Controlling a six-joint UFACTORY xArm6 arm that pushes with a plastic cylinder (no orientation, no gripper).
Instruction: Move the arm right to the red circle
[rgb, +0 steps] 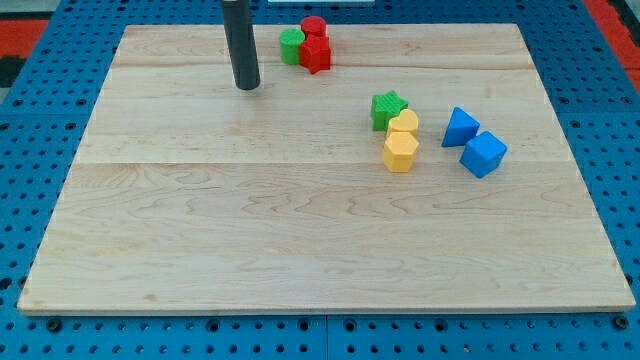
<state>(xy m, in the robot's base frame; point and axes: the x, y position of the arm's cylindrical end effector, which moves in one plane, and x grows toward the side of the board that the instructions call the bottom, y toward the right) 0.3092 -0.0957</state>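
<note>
— What sits nearest the camera?

— The yellow hexagon (399, 152), touching a yellow heart-like block (404, 124) and a green star (388, 108); two blue blocks (472, 141) lie to their right on the tabletop (300, 240).

— And the red circle?

— The red circle (314, 27) is at the view's top, touching a green block (291, 45) and a red block (316, 54).

— Your end effector?

— It's a bare rod holding nothing; my tip (247, 86) rests left of that cluster, apart from it.

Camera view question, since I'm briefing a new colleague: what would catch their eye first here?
Likely the dark rod, my tip resting on the wooden board near the view's top, left of a tight cluster: green circle, red circle, red star. Right of centre sit a green star, two yellow blocks and two blue blocks.
</note>
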